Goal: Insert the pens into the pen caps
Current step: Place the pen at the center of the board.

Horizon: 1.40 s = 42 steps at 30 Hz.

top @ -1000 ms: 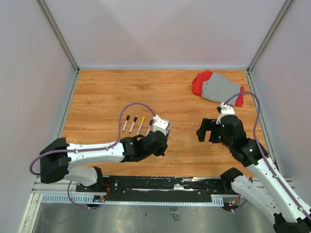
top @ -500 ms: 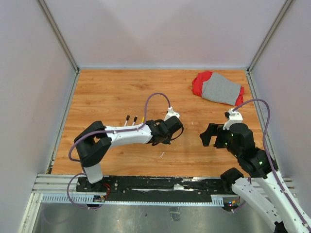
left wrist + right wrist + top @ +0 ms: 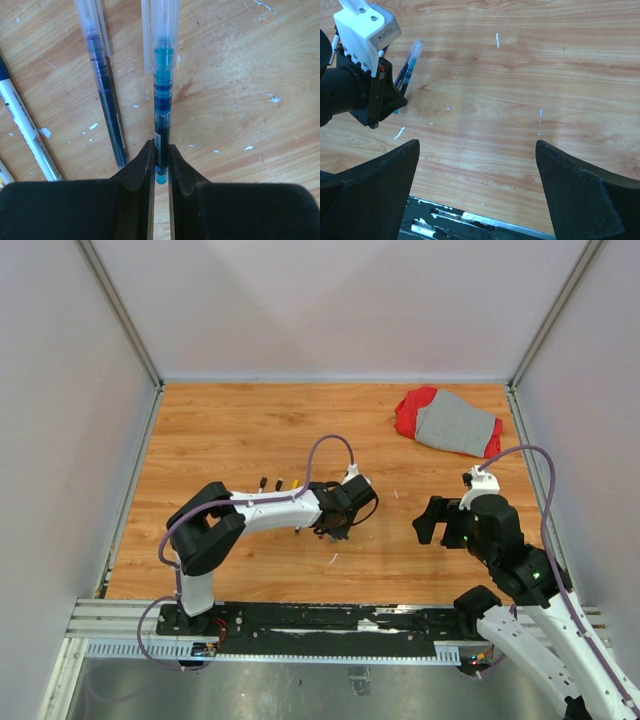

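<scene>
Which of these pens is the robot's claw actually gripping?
The clear-barrelled pen with bright blue ink, pinched between the fingers of the left gripper. The white-barrelled pen beside it lies loose on the wooden table.

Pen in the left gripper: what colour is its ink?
Teal-blue, inside the clear pen; clearest in the left wrist view.

Wood-grain tabletop [image 3: 230,430] w/ white scuffs, plain pale walls [image 3: 340,300] on 3 sides, alum. corner posts [image 3: 118,310], even light

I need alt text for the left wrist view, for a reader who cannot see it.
The left end effector pinches the end of a blue pen over a wooden table. A white pen lies at left.
</scene>
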Motion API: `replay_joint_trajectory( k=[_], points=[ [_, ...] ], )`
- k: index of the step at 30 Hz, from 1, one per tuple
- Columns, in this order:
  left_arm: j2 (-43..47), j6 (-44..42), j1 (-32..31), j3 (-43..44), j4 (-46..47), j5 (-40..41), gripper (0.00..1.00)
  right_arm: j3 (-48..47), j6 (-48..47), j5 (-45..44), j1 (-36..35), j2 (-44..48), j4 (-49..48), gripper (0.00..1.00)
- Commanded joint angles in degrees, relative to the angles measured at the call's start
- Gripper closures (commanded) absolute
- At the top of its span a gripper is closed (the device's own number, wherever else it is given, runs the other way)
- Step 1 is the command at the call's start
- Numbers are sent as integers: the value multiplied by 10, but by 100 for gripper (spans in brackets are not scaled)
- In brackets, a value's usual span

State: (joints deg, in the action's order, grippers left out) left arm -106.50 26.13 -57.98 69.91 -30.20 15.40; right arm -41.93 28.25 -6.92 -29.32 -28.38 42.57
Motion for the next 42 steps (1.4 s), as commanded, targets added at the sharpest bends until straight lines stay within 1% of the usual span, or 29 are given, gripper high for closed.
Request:
replay_joint_trajectory(
  k=[1, 9, 16, 19, 21, 23, 25, 29, 33, 38, 42],
  points=[
    [-5, -2, 2, 6, -5, -28, 86, 0, 7, -7, 7, 2, 11, 1],
    [-38, -2, 4, 19, -5, -27, 82, 5, 9, 1, 7, 1, 11, 1],
    [-47, 2, 4, 22, -2, -22, 73, 6, 10, 5, 7, 1, 9, 2],
    [-47, 3, 4, 23, 0, -23, 71, 7, 9, 6, 7, 2, 9, 1],
    [-47, 4, 4, 22, 0, -24, 73, 7, 9, 6, 7, 2, 9, 2],
    [-47, 5, 4, 22, 1, -26, 80, 7, 11, 7, 7, 3, 9, 1],
    [-45, 7, 5, 20, 3, -31, 85, 8, 12, 8, 7, 3, 8, 1],
    [-35, 19, 5, 8, 8, -42, 89, 7, 12, 9, 7, 3, 8, 1],
    [-19, 35, 4, -12, 20, -56, 89, 9, 14, 11, 7, 2, 5, 1],
    [-13, 47, 4, -21, 30, -65, 83, 13, 16, 18, 7, 0, -2, 1],
    [-14, 49, 4, -20, 33, -69, 81, 14, 17, 18, 7, 0, -2, 1]
  ],
)
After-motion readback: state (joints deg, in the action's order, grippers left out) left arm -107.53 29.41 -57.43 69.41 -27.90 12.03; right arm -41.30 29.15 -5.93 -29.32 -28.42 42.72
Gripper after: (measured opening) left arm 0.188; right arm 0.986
